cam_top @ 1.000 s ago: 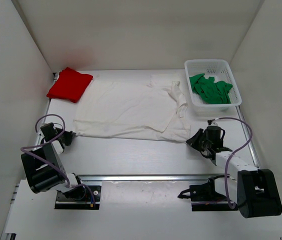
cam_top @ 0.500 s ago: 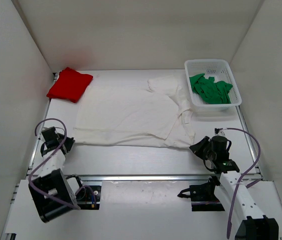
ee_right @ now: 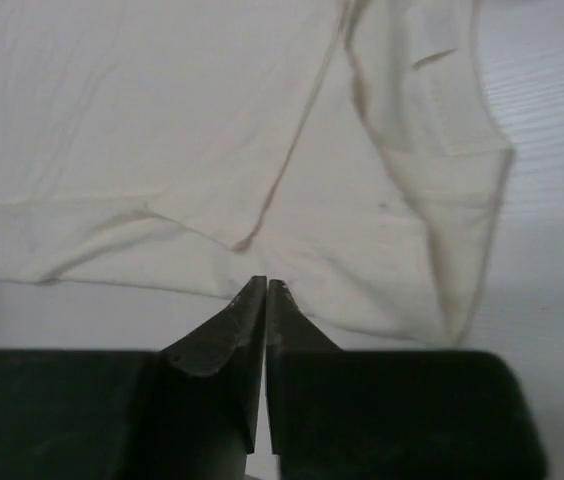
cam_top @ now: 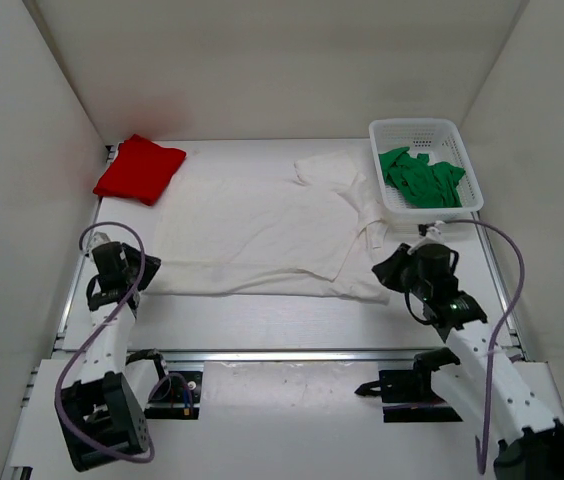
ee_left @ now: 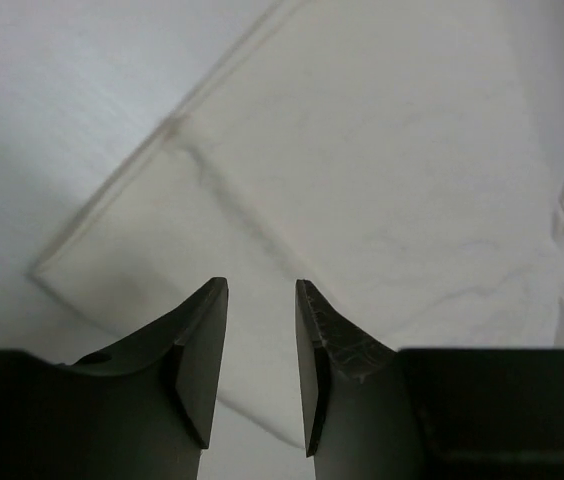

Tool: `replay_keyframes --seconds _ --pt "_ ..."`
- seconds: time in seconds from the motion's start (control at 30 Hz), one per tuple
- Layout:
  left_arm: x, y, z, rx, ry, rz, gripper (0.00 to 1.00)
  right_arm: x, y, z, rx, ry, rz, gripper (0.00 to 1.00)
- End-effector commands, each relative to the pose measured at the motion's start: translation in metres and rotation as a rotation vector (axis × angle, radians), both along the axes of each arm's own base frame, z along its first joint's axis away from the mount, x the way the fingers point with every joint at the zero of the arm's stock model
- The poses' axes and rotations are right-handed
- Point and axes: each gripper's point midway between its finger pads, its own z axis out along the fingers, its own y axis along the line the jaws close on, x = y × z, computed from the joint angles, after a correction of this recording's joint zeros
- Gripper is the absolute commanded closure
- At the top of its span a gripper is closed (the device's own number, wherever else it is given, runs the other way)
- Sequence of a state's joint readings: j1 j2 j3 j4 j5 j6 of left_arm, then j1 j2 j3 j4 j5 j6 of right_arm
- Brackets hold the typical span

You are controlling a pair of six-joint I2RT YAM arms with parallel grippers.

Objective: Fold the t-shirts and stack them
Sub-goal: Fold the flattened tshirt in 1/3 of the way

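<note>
The off-white t-shirt (cam_top: 252, 225) lies spread flat mid-table (cam_top: 262, 318). It's light and floppy with no stiffness, so it will sag and bunch if lifted at one point. Best hold is the two near hem corners, one per arm. The left gripper (ee_left: 260, 290) is part-open over the near-left corner, holding nothing. The right gripper (ee_right: 265, 285) has its jaws pressed together at the near hem; no cloth is nipped.

Count is three shirts: one red t-shirt (cam_top: 140, 168) folded far left, one off-white, one green t-shirt (cam_top: 420, 177) crumpled in the single basket (cam_top: 412, 127).

Left claw (cam_top: 150, 266), right claw (cam_top: 381, 272) — nearer off-white shirt (cam_top: 262, 225)
</note>
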State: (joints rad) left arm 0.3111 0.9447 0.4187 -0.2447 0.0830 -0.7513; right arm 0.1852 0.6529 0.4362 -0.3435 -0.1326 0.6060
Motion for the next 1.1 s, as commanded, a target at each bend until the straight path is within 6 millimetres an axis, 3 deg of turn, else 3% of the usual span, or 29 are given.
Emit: replay_keyframes --seconds 0.0,0.03,0.13,0.2,0.27,0.33,0.4,0.57,0.73,0.87,1.07 --pt "0.026 -0.029 0.041 0.066 -0.186 -0.173 0.56 0.017 0.039 0.001 -0.051 -0.032 0.143 1.00" --pt "0.028 -0.048 0.038 0.039 -0.202 -0.233 0.59 0.019 0.055 -0.005 -0.063 -0.025 0.197 1.00" --pt "0.028 -0.096 0.034 0.049 -0.225 -0.377 0.61 0.027 0.076 -0.015 -0.080 -0.005 0.247 0.99" --pt "0.023 -0.148 0.038 0.097 -0.251 -0.528 0.61 0.037 0.084 -0.029 -0.072 0.028 0.261 0.81" --pt "0.019 -0.181 0.041 0.105 -0.271 -0.646 0.61 0.045 0.085 -0.039 -0.059 0.043 0.245 0.72" --pt "0.017 -0.208 0.045 0.095 -0.280 -0.741 0.61 0.047 0.087 -0.047 -0.037 0.062 0.242 0.66" --pt "0.014 -0.221 0.037 0.072 -0.259 -0.795 0.61 0.048 0.091 -0.052 -0.019 0.058 0.247 0.64" --pt "0.010 -0.228 0.023 0.053 -0.252 -0.816 0.61 0.048 0.099 -0.058 0.006 0.076 0.258 0.64" --pt "0.003 -0.222 0.004 0.038 -0.217 -0.812 0.61 0.051 0.090 -0.068 0.002 0.111 0.213 0.67" --pt "0.001 -0.218 0.001 0.030 -0.214 -0.801 0.61 0.048 0.092 -0.074 0.018 0.125 0.226 0.67" --pt "-0.001 -0.225 0.000 0.044 -0.215 -0.824 0.62 0.054 0.103 -0.077 0.028 0.139 0.251 0.74"
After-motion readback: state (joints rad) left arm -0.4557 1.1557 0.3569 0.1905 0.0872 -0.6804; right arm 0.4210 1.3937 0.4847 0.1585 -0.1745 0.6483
